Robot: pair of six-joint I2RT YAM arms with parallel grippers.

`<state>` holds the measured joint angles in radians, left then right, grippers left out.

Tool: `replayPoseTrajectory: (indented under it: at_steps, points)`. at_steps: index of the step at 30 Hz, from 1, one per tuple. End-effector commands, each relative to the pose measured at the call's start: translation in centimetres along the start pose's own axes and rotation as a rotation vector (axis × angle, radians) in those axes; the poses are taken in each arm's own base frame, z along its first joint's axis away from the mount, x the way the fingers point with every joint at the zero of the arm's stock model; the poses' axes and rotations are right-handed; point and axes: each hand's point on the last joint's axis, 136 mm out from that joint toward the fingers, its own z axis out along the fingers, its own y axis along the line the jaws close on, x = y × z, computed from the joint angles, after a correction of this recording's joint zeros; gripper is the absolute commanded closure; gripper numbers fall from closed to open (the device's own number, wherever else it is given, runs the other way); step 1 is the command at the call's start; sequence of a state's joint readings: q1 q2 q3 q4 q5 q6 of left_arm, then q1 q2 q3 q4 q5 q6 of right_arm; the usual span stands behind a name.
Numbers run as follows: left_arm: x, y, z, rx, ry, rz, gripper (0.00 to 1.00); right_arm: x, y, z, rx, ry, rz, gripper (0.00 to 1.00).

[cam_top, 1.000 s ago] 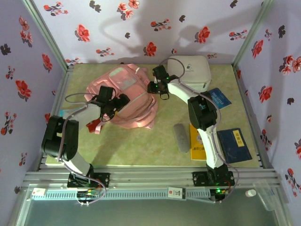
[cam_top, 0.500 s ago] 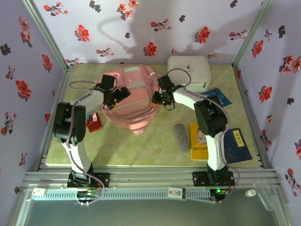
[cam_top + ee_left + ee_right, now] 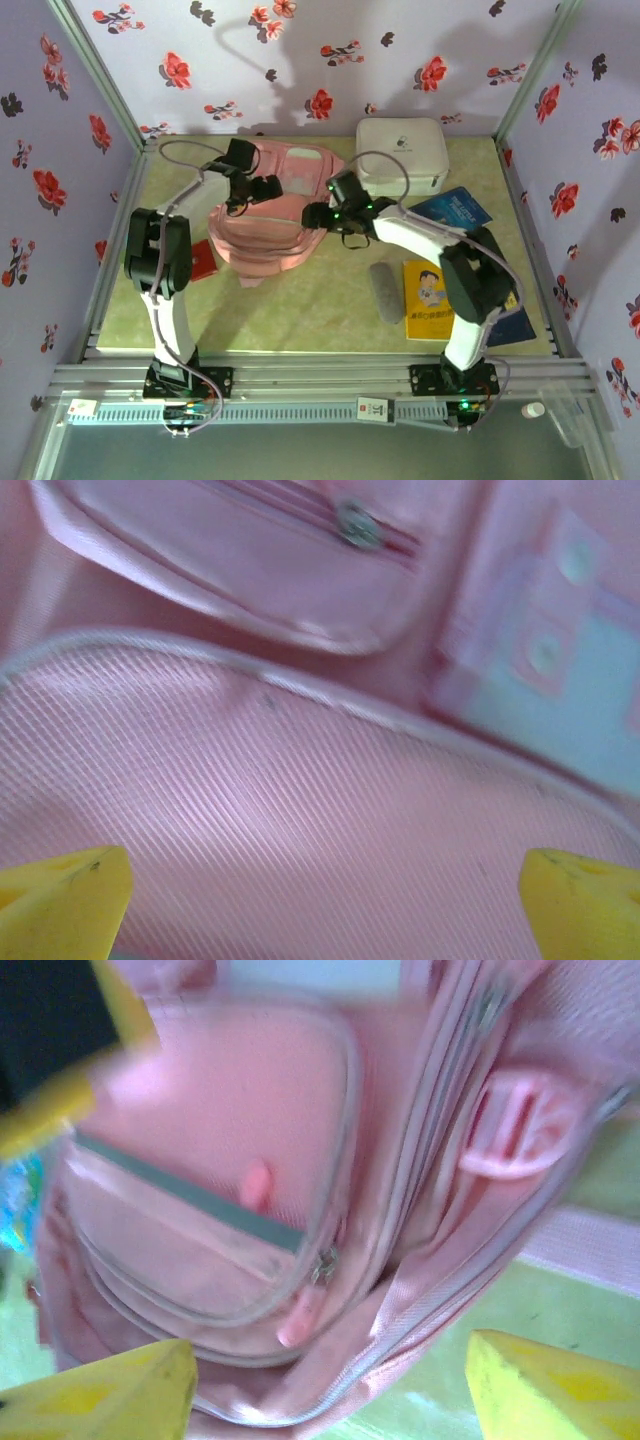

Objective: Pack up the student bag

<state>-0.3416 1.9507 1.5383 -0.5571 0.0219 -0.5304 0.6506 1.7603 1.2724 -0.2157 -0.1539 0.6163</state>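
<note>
A soft pink fabric student bag point(image 3: 275, 215) lies slumped on the pale green mottled table point(image 3: 300, 310), left of centre and toward the back, as two robot arms reach over it inside a booth of lilac walls point(image 3: 250, 60) printed with red and dark flowers. The left gripper point(image 3: 258, 188) hangs over the bag's upper part, jaws spread wide and holding nothing. Seen from the left wrist, its blunt yellow fingertips point(image 3: 60, 900) frame a panel of finely ribbed pink cloth edged with pale piping, with a curved zip pocket flap beyond.

The right gripper point(image 3: 312, 213) sits at the bag's right edge, jaws likewise parted with nothing clamped. From the right wrist, its wedge-shaped yellow tips stand wide apart with the bag's rounded rim between them. That view shows a rounded front pocket outlined by a grey zip, small pink pull tabs, a grey-green band across the pocket and a pink loop-shaped fitting point(image 3: 510, 1130) on the side.

Right of the bag are a white hard case point(image 3: 402, 155) with rounded corners, a tilted blue book point(image 3: 452, 208), a yellow book point(image 3: 428, 298) and a grey oblong pouch point(image 3: 383, 290) just beside it. A flat red item point(image 3: 203, 262) lies by the left arm.
</note>
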Motion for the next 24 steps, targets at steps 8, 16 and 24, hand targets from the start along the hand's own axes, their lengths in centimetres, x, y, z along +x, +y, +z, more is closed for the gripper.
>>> replayPoseTrajectory:
  at_steps: [8, 16, 24]
  points:
    - [3.9, -5.3, -5.4, -0.140, -0.035, 0.492, 0.00, -5.3, -7.8, -5.9, 0.188, -0.239, 0.016, 0.14]
    - [5.1, -8.6, -1.8, -0.166, 0.005, 0.516, 0.22, -4.9, -10.4, -6.0, 0.188, -0.285, 0.085, 0.01]
    - [3.9, -8.8, 1.4, -0.292, 0.008, 0.507, 0.39, -4.3, -11.3, -6.1, 0.211, -0.298, 0.082, 0.01]
